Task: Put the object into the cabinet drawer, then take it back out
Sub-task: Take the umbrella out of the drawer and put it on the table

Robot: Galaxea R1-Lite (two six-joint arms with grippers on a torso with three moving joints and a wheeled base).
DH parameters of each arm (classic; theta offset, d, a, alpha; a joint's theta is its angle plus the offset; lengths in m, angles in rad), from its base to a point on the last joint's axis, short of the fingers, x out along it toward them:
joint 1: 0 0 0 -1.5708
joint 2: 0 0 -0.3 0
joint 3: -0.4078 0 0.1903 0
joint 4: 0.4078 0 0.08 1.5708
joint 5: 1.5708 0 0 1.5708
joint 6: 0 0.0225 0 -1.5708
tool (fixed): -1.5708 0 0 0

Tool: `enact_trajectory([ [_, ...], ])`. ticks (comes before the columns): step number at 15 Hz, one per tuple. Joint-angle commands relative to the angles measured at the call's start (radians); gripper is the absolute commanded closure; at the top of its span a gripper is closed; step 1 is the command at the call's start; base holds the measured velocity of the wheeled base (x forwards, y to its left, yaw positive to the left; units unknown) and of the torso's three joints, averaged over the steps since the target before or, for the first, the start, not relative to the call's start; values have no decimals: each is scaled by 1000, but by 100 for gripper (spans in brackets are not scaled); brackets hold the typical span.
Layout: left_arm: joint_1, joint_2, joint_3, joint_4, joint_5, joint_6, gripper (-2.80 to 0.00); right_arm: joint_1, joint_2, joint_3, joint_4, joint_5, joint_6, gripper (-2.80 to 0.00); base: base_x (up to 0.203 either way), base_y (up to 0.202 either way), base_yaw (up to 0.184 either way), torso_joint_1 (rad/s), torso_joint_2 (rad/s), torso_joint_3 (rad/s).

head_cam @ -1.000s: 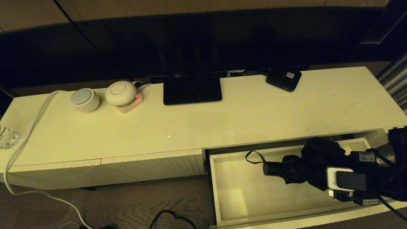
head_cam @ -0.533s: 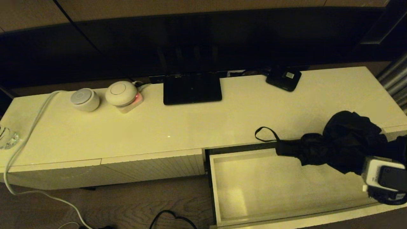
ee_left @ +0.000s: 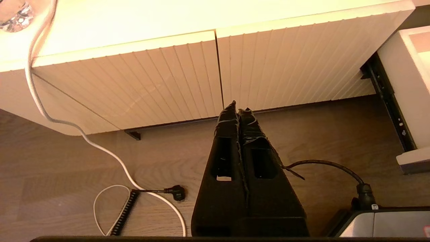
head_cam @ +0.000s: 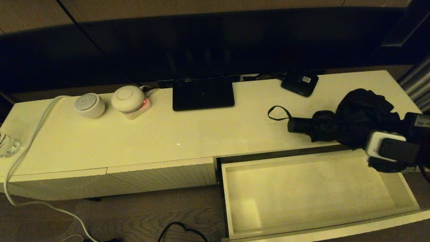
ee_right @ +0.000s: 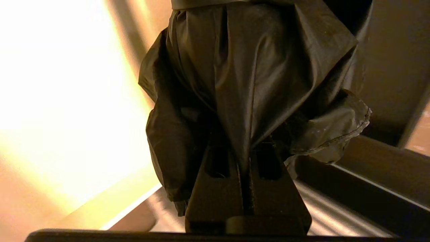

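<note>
Black fabric bunches around the right gripper (ee_right: 247,158), whose fingers are pinched tight on a fold of the umbrella (head_cam: 349,122) and carry it above the cream-white cabinet top (head_cam: 201,134), at the right end of that top and just behind its front edge. The umbrella lies roughly level along the cabinet top, its short handle (head_cam: 297,125) pointing toward the middle and its thin wrist loop (head_cam: 277,113) trailing from the handle's end; whether loop or fabric touches the surface cannot be told. The cabinet drawer (head_cam: 231,201) stands pulled fully out below the front edge of the cabinet top, at its right half, its pale floor bare from wall to wall and the umbrella wholly outside it. Behind the umbrella, near the cabinet top's rear edge, sits a small black box (head_cam: 299,83) with a white label, well apart from the bunched fabric. A flat black stand (head_cam: 203,93) rests at the rear centre of the cabinet top, with wide bare surface between it and the umbrella's loop. Two round white devices (head_cam: 109,101) sit toward the left rear, and a white cable (head_cam: 30,141) crosses the left end and drops over the front edge to the floor. The left gripper (ee_left: 238,111), fingers pressed together on nothing, hangs parked low in front of the closed ribbed fronts (ee_left: 168,77), left of the open drawer
</note>
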Motion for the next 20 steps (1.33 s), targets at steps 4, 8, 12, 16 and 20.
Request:
enact_trajectory([
  [4, 0, 0, 3, 0, 0, 1, 0, -35, 261, -99, -175, 8, -77, 0, 0, 0, 0, 0, 0, 0],
  [8, 0, 0, 3, 0, 0, 1, 0, -35, 336, -116, -288, 11, -89, 0, 0, 0, 0, 0, 0, 0],
  [12, 0, 0, 3, 0, 0, -1, 0, -35, 326, -118, -277, 2, -90, -280, 0, 0, 0, 0, 0, 0],
  [16, 0, 0, 3, 0, 0, 1, 0, -27, 304, -113, -288, 1, -83, -280, 0, 0, 0, 0, 0, 0],
  [20, 0, 0, 3, 0, 0, 1, 0, -21, 134, -85, -233, 1, -78, -280, 0, 0, 0, 0, 0, 0],
])
